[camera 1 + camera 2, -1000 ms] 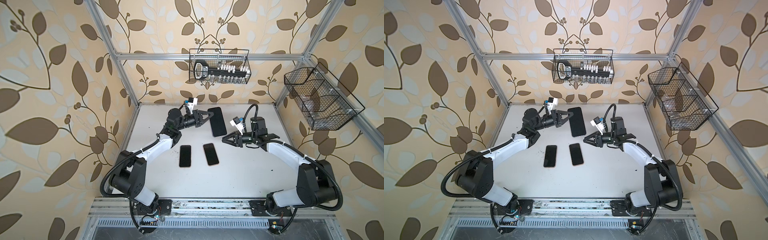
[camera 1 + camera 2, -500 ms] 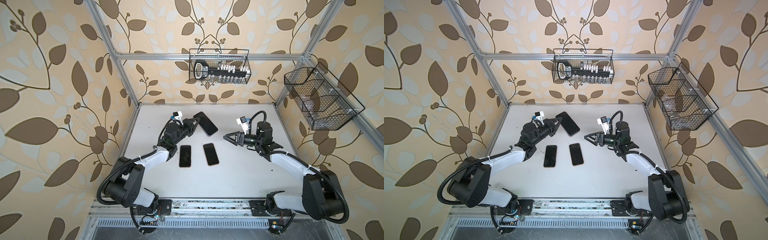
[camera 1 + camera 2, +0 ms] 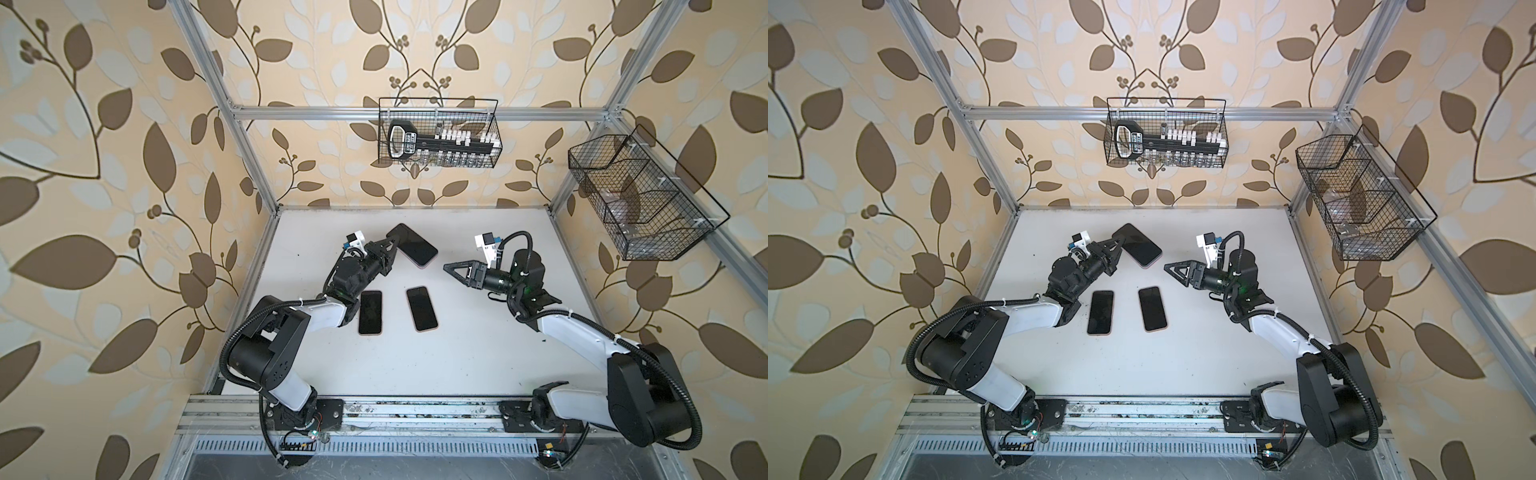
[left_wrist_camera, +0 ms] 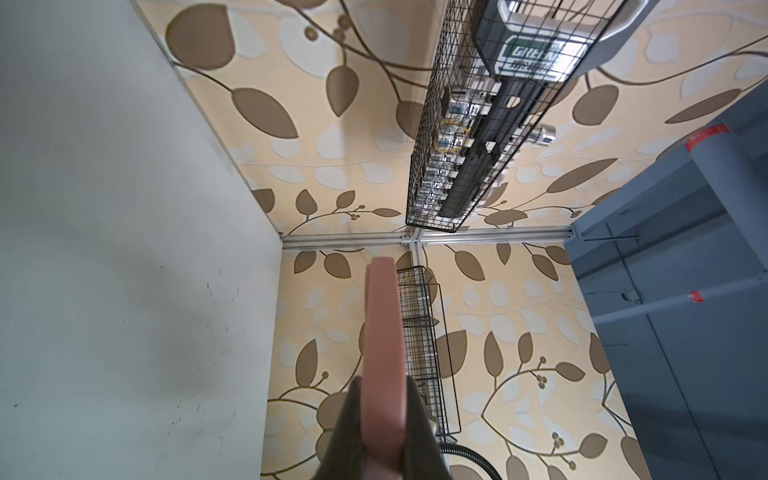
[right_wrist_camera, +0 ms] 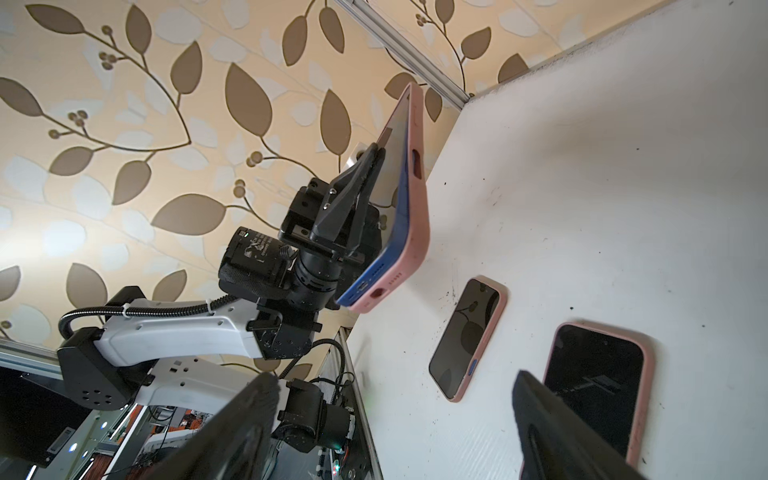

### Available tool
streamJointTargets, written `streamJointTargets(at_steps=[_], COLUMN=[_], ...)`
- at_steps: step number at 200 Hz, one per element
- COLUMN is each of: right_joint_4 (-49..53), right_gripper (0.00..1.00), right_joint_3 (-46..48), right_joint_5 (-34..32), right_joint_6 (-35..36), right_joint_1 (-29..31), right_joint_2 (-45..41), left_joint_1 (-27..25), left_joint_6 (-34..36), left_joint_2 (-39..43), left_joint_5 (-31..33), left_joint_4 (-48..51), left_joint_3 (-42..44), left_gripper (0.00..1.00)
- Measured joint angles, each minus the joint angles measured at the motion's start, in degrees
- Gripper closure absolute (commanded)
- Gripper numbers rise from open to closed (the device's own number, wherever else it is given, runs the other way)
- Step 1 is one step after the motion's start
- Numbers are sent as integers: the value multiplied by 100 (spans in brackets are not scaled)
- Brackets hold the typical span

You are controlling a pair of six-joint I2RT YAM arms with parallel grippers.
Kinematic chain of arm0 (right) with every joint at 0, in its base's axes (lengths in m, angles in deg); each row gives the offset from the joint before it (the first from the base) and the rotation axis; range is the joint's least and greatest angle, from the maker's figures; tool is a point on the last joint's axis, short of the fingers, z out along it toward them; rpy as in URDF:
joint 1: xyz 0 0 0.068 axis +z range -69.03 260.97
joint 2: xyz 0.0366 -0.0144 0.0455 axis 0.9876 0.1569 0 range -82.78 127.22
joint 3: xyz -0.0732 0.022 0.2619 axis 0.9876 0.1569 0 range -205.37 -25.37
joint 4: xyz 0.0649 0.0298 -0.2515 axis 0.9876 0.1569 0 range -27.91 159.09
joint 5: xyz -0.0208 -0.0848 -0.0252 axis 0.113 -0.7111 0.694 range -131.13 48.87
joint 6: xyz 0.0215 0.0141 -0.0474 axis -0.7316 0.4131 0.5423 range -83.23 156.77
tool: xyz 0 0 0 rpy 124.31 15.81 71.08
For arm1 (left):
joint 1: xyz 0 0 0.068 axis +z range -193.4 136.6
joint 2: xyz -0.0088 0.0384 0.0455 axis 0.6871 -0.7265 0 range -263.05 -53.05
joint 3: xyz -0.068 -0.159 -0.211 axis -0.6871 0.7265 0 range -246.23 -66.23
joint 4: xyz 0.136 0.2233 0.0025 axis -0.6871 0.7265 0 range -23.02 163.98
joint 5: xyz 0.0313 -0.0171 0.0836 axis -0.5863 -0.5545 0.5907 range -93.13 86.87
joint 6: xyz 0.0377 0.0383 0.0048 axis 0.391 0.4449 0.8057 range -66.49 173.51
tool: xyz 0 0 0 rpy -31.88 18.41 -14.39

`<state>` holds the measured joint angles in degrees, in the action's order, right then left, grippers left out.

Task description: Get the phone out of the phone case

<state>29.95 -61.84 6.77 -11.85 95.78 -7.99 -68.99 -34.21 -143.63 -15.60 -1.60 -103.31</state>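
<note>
**Though lifted clear, the phone (image 3: pixel 415 248) sits in its phone case (image 5: pixel 418 216)**

Left gripper (image 3: pixel 391 244) is clamped tight on the pink-cased phone, above the desk (image 3: pixel 478 353) toward the far edge. Long axis runs far-left to near-right, screen up. Right gripper (image 3: pixel 448 266) gapes wide, empty, near that near-right end.

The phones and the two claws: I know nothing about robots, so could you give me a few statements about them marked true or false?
1. The left gripper is shut on a pink-cased phone. True.
2. The right gripper grips that phone too. False: its jaws are open and empty, apart from it.
3. That phone lies flat on the table. False: it is held tilted in the air.
4. The left phone and the right phone lie screen-up on the table. True.
</note>
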Motion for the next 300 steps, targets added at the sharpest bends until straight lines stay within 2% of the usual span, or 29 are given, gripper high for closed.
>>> streamJointTargets(at_steps=[87, 300], right_joint_4=[-564, -1117], right_gripper=[15, 17], right_joint_3=[0, 105], right_joint_5=[-101, -96], right_joint_6=[-350, -435], right_joint_1=[48, -144], right_joint_2=[511, 717], left_joint_1=[-299, -470], left_joint_6=[-15, 190], left_joint_2=[0, 214], left_joint_5=[118, 396], left_joint_4=[-70, 328], left_joint_3=[0, -76], left_gripper=[100, 100])
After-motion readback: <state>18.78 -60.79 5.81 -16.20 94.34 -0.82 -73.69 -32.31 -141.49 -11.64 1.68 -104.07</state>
